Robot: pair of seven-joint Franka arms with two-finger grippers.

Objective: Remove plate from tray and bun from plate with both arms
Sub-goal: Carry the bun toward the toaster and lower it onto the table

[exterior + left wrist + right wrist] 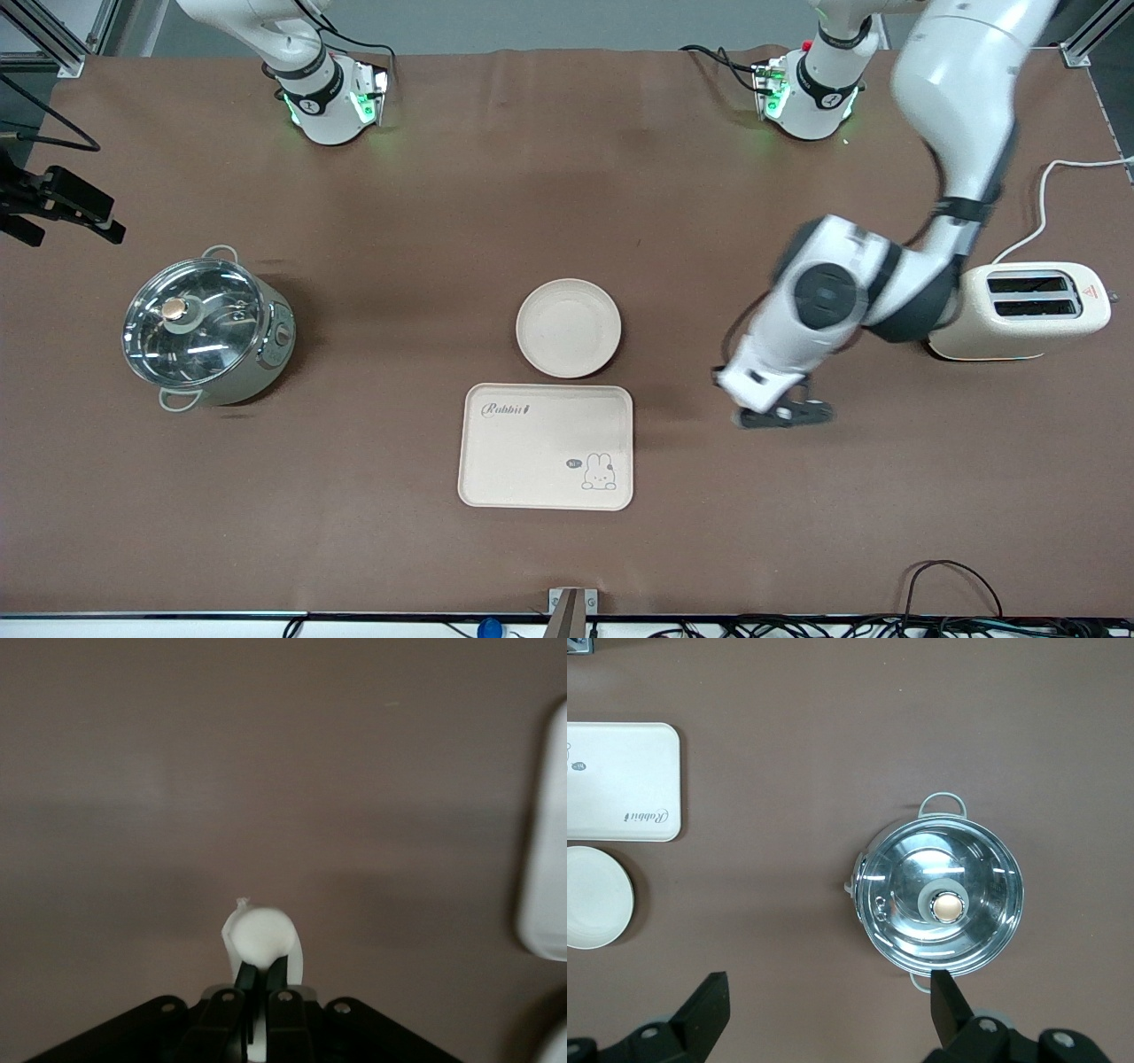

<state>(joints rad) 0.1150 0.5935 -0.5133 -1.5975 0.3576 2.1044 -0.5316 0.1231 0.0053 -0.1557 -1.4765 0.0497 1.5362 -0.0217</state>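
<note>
The round cream plate (568,327) lies mid-table, just farther from the front camera than the rabbit tray (547,446); it also shows in the right wrist view (594,896). My left gripper (784,414) is low over bare table between the tray and the toaster. In the left wrist view it (263,973) is shut on the small pale bun (261,935), which sticks out past the fingertips. My right gripper (828,992) is open and empty, high over the table beside the pot.
A steel pot with a glass lid (208,332) stands toward the right arm's end, also in the right wrist view (939,904). A cream toaster (1028,310) stands toward the left arm's end. The tray (620,780) is bare.
</note>
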